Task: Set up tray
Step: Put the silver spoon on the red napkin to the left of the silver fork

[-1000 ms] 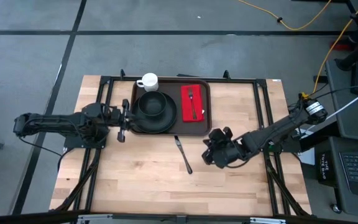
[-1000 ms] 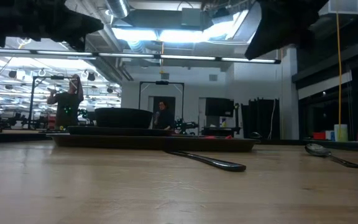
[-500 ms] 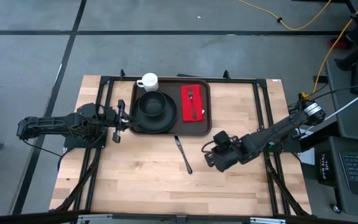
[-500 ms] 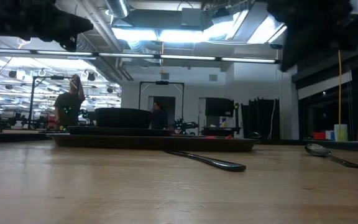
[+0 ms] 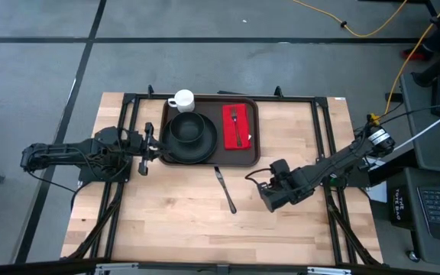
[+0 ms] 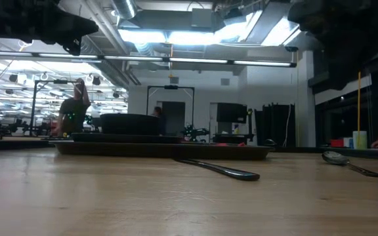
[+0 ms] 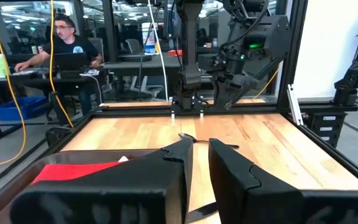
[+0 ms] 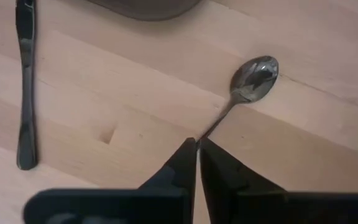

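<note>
Two things still lie off the tray, which sits at the tabletop's far middle: knife and spoon. Right claw, nearly shut, hovers above the spoon handle.

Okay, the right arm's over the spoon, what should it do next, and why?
Probably lift the spoon and carry it toward the tray. The right gripper sits nearly closed above its handle, the spoon lies on the table, and only the fork is on the napkin.

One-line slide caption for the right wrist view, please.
Right gripper poised over the spoon handle on the wooden table, knife lying apart alongside.
</note>
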{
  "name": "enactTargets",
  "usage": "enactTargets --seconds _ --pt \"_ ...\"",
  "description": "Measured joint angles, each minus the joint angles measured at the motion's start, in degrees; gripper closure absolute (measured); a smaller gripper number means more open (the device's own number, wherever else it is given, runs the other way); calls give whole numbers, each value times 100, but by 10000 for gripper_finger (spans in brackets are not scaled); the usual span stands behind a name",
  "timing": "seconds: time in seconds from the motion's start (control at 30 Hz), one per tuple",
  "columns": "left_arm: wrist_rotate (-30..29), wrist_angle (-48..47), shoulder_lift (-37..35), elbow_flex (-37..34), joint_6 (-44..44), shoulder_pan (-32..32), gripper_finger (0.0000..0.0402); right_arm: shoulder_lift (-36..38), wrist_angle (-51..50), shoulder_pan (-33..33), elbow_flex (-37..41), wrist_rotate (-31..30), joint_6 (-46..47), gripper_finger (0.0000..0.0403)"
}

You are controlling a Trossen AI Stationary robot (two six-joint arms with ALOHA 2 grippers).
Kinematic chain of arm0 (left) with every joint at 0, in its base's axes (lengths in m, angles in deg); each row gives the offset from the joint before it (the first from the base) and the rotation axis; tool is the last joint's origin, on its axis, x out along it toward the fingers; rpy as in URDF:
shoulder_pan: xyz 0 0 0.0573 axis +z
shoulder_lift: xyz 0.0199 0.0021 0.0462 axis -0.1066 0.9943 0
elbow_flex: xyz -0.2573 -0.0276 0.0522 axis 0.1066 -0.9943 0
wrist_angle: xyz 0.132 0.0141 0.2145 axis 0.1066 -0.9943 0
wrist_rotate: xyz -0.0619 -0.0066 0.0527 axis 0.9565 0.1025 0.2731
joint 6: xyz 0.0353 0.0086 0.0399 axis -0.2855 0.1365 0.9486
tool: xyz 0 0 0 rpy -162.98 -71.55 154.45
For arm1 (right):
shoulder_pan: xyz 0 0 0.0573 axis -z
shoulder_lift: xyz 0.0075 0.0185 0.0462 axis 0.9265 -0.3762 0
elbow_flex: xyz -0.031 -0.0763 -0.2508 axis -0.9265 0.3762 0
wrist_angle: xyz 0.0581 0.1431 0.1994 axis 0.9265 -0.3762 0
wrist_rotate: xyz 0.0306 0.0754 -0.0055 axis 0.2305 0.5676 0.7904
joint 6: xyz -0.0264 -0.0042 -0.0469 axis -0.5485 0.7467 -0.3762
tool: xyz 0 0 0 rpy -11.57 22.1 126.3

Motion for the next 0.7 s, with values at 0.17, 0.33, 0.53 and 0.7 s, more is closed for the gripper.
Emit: enactTargets --seconds 0.17,0.33,0.53,0.7 --pt "0 4 0 0 -16 0 357 0 -177 29 1 -4 0 386" --pt "0 4 0 0 -16 0 358 0 -303 35 1 -135 470 389" --pt "2 6 0 0 -10 0 358 -17 -441 35 1 -179 727 374" --pt "0 6 0 0 -6 0 357 -192 -443 35 3 -177 732 363"
